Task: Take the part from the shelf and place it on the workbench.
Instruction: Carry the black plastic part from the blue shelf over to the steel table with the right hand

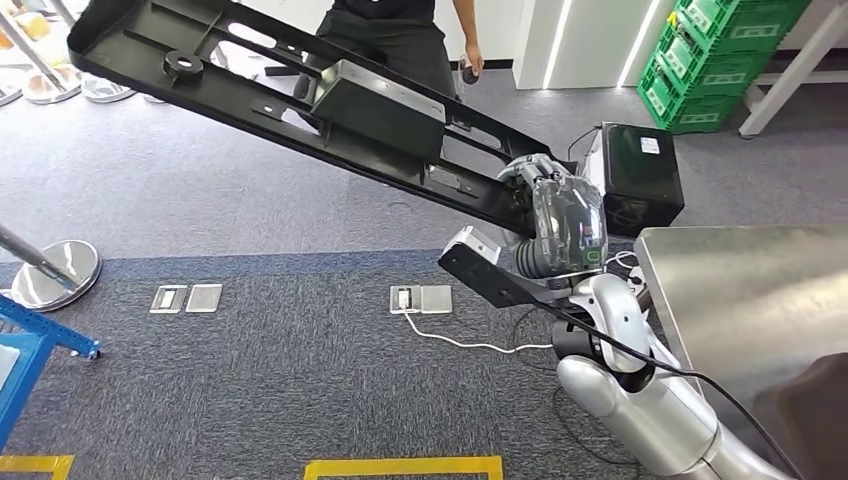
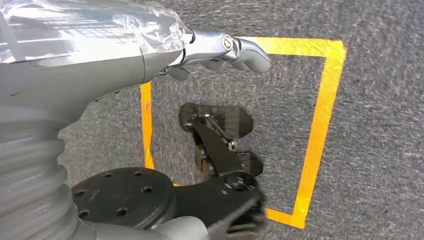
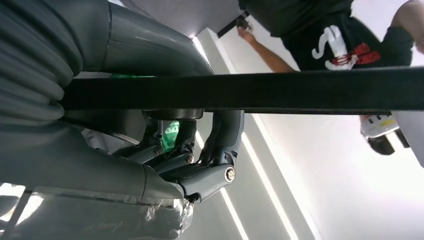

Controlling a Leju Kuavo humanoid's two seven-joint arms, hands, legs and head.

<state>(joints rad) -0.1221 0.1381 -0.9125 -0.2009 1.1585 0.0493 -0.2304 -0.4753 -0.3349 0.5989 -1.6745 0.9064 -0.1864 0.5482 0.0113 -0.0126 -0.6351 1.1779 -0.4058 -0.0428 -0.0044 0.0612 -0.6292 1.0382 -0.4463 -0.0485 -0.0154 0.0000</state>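
Observation:
The part (image 1: 300, 100) is a long black plastic panel with cut-outs and a box-shaped block on it. In the head view it slants from the upper left down to my right hand (image 1: 555, 215), which grips its lower end in the air above the carpet. Seen from the right wrist, the part (image 3: 250, 92) runs as a dark bar across my right hand (image 3: 150, 150), with dark fingers (image 3: 220, 145) curled up around it. The silver workbench (image 1: 740, 290) stands just right of that hand. My left hand (image 2: 150, 50) hangs over the floor, holding nothing, its fingers loose.
A person in black (image 1: 400, 30) stands behind the part. Near the workbench sits a black box (image 1: 640, 175), with green crates (image 1: 720, 60) further back right. A stanchion base (image 1: 55, 270) and a blue frame (image 1: 30, 340) are at the left. Yellow tape (image 1: 400, 467) and a floor socket with a white cable (image 1: 420, 298) mark the carpet.

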